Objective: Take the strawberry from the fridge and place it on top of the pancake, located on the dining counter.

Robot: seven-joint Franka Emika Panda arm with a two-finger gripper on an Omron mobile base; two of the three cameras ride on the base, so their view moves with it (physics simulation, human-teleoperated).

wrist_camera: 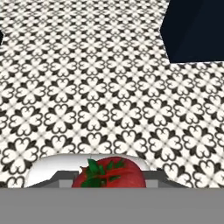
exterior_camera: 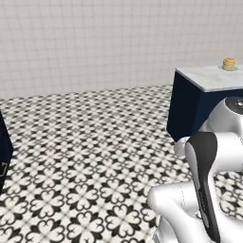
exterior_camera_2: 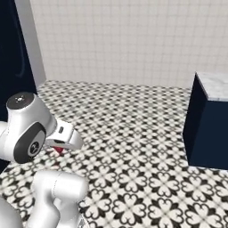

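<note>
My gripper (wrist_camera: 109, 178) is shut on the strawberry (wrist_camera: 114, 174), a red fruit with green leaves held between the two grey fingers low in the hand view. From the right base view, a red bit of the strawberry (exterior_camera_2: 58, 150) peeks out under my gripper (exterior_camera_2: 59, 145), which hangs low over the patterned floor. The pancake (exterior_camera: 228, 64) is a small golden stack on the white marble top of the dining counter (exterior_camera: 209, 78), far right and ahead. The same dining counter (exterior_camera_2: 213, 87) rises at the right with its navy base (wrist_camera: 197, 30). The fridge is at the far left.
A black-and-white patterned tile floor (exterior_camera: 95, 142) stretches between me and a white tiled wall (exterior_camera_2: 124, 40). The corner of a navy cabinet (exterior_camera: 3, 152) juts in at the left edge. A tall dark panel (exterior_camera_2: 13, 44) stands at the far left.
</note>
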